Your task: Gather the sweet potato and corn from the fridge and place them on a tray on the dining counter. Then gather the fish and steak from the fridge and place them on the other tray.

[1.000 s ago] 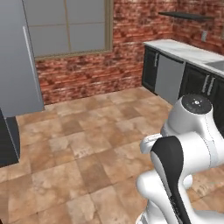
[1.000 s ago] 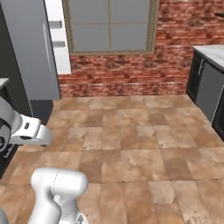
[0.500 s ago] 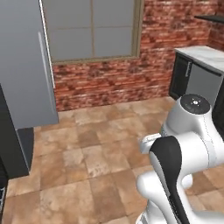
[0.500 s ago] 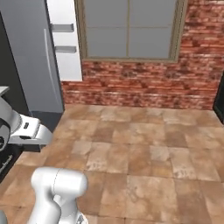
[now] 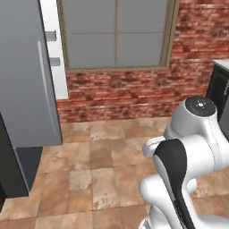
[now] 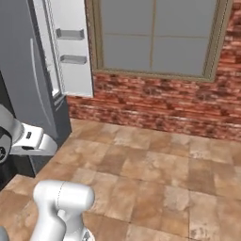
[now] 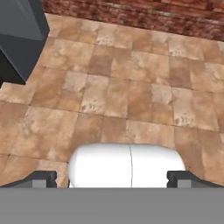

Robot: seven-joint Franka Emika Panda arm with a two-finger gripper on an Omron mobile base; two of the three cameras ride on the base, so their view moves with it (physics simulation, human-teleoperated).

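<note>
None of the food was in sight, so its handling stayed a guess (probably a firm, light sweet potato, best gripped across its middle), while the gripper (image 7: pixel 111 177) hung wide open and empty near the fridge (image 5: pixel 24 85).

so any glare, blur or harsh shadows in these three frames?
Left base view: flat, even rendered light on the fridge, no glare, no cast shadows. Right base view: the same, brick wall slightly soft and low-res. Hand view: floor tiles mildly blurry; open gripper sharp at the bottom edge.
</note>
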